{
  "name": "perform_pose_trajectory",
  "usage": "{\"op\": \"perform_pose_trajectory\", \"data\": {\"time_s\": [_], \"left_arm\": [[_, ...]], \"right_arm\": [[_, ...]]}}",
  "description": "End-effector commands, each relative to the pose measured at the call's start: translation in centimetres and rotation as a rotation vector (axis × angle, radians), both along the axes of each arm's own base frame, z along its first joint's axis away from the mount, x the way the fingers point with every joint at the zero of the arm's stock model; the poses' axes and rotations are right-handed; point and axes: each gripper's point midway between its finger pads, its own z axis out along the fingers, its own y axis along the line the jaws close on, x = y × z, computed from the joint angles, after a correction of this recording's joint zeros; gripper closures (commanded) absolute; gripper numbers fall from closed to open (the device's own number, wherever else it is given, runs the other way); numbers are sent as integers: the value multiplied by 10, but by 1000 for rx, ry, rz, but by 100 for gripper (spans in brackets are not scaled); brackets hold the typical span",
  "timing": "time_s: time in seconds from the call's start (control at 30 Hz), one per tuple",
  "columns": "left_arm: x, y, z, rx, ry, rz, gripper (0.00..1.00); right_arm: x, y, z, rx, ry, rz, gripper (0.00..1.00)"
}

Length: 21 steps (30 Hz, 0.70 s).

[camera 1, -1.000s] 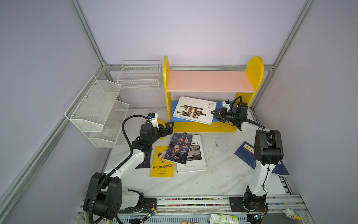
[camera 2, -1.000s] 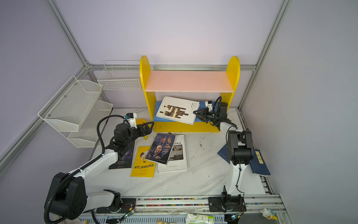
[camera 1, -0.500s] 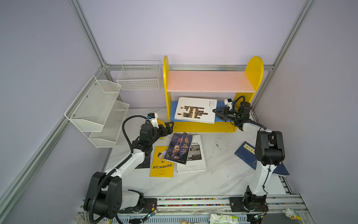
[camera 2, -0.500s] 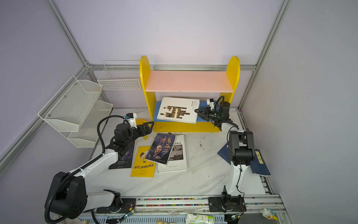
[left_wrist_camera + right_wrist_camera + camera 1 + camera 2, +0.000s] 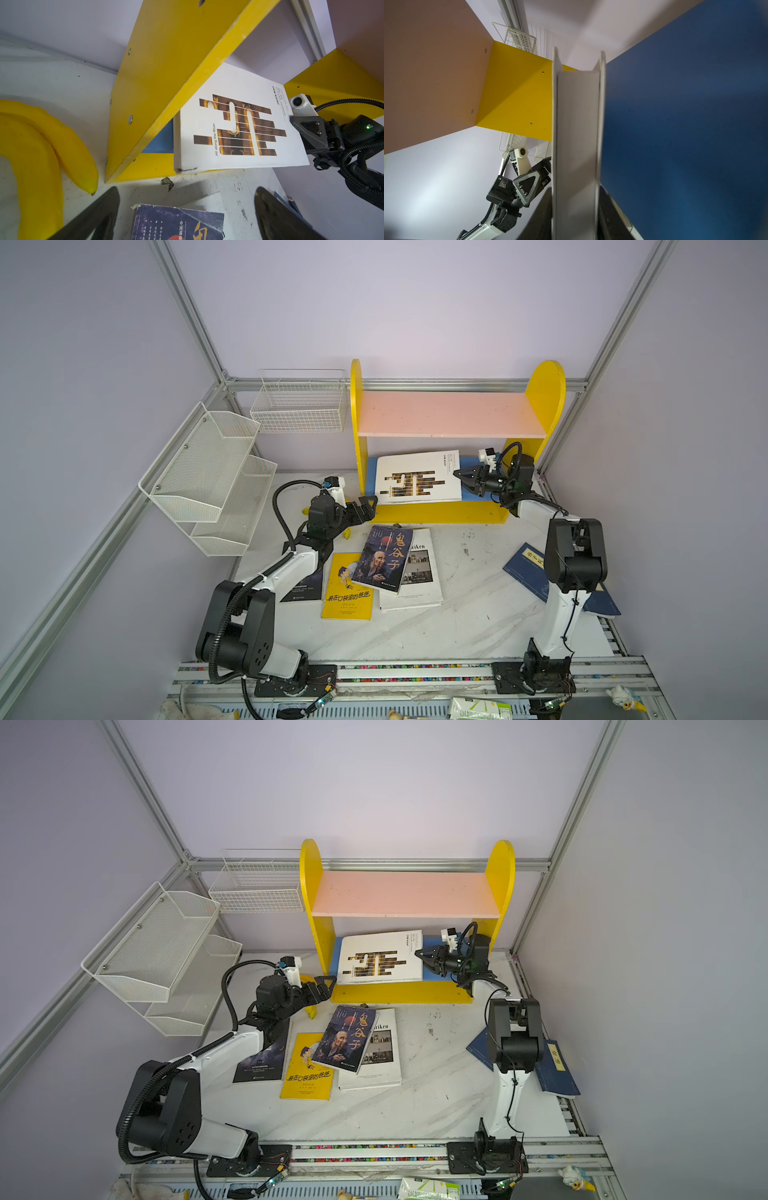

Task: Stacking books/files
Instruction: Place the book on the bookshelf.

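- White photo-cover book is held by my right gripper with its cover up above the blue lower board of the yellow shelf unit, under the pink upper board.
- My right gripper is at the right edge of this book. The right wrist view shows the page edge between my two fingers, one on each cover, so I have closed on the book with a narrow gap.
- My left gripper hovers over the table, just in front of the left front corner of the shelf unit. Its jaws are spread fully wide and nothing is between them.
- Close to it, the dark portrait book lies on top of the yellow cartoon book and a second white book, overlapping both.
- A black book lies partly under my left arm.
- Two navy books lie at the right side of the table, partly hidden behind my right arm.
- Yellow bananas lie beside the left side panel of the shelf unit.
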Motion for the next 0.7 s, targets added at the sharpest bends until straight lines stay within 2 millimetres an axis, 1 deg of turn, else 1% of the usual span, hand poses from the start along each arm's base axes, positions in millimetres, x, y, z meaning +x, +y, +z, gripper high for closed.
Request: {"op": "perform_pose_trajectory", "data": {"time_s": [0.0, 0.17, 0.33, 0.47, 0.5, 0.57, 0.67], "left_arm": [[16, -3, 58, -35, -147, -6, 0], [19, -1, 53, -39, -135, 12, 0], [23, -2, 48, -43, -122, 16, 0], [25, -2, 46, -45, -117, 18, 0], [25, -2, 46, -46, -116, 17, 0], [25, -3, 47, -49, -117, 17, 0], [24, -2, 46, -47, -118, 18, 0]], "right_arm": [[2, 18, -13, -79, -8, 25, 66], [16, 13, -18, -63, 29, -54, 66], [24, 7, -30, -85, 69, -130, 67], [29, 3, -35, -101, 91, -168, 62], [31, 3, -37, -107, 97, -180, 58], [33, -2, -38, -126, 101, -217, 45], [35, -8, -37, -189, 94, -258, 32]]}}
